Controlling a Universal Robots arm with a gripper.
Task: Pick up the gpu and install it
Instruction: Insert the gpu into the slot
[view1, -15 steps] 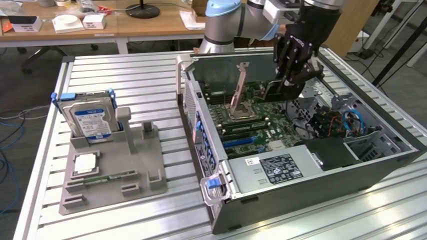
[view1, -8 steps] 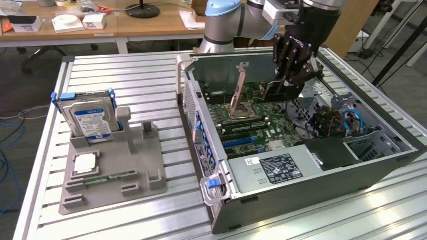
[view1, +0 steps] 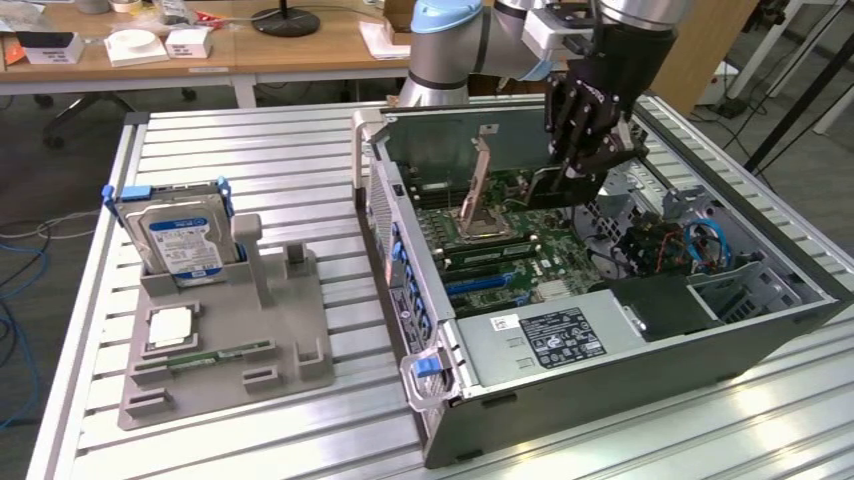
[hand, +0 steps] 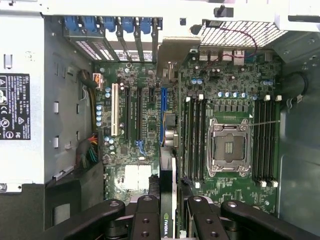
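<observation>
My gripper (view1: 587, 172) hangs inside the open computer case (view1: 434, 340), above the green motherboard (view1: 527, 255). It is shut on the gpu (view1: 557, 188), a thin dark card held edge-on. In the wrist view the gpu (hand: 170, 200) runs from between the black fingers (hand: 147, 217) out to its silvery bracket (hand: 172, 50) at the case's rear wall. A green-and-white label on the card sits right at the gripper (hand: 171, 216). The card hovers above the board, roughly in line with the blue expansion slot (hand: 163, 107).
A grey fixture (view1: 287, 330) on the slatted table at the exterior view's left holds a hard drive (view1: 180, 240) and a green memory stick (view1: 220, 353). Inside the case are the CPU socket (hand: 229, 147), memory slots (hand: 195, 140), cables (view1: 674, 250) and the power supply (view1: 561, 335).
</observation>
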